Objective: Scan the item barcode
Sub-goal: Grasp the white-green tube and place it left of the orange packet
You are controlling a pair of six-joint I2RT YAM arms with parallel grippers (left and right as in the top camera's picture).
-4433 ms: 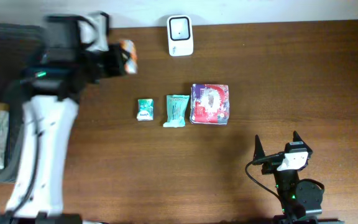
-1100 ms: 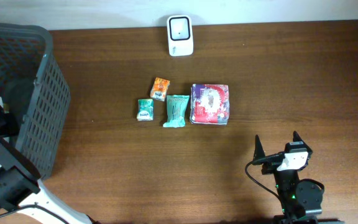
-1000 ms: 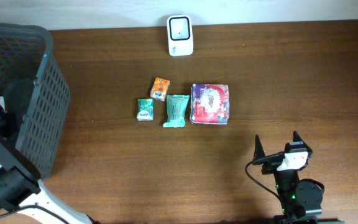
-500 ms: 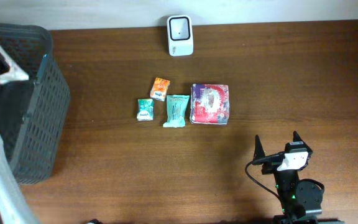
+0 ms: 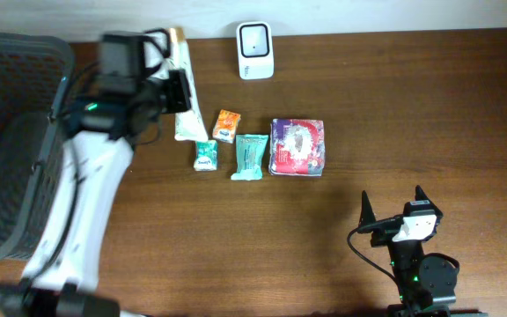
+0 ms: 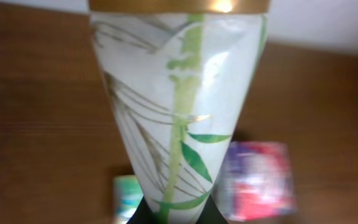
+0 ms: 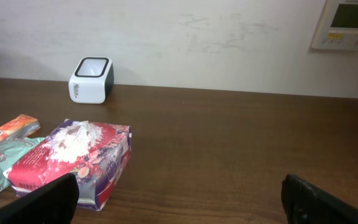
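My left gripper [image 5: 174, 90] is shut on a white tube printed with green bamboo leaves and a gold band [image 5: 184, 121]. It holds the tube above the table, left of the row of items and left of the white scanner [image 5: 255, 50] at the back edge. In the left wrist view the tube [image 6: 179, 106] fills the frame, its middle pinched between my dark fingers [image 6: 143, 216]. My right gripper [image 5: 393, 211] rests open near the front right, with nothing between its fingers [image 7: 42, 204].
On the table lie an orange packet [image 5: 227, 125], a small green packet [image 5: 204, 155], a teal packet [image 5: 250, 157] and a red and purple pack [image 5: 297, 147]. A dark mesh basket [image 5: 16, 132] stands at the left edge.
My left arm has come up out of the basket with the tube and swung right over the table. The right arm has not moved.
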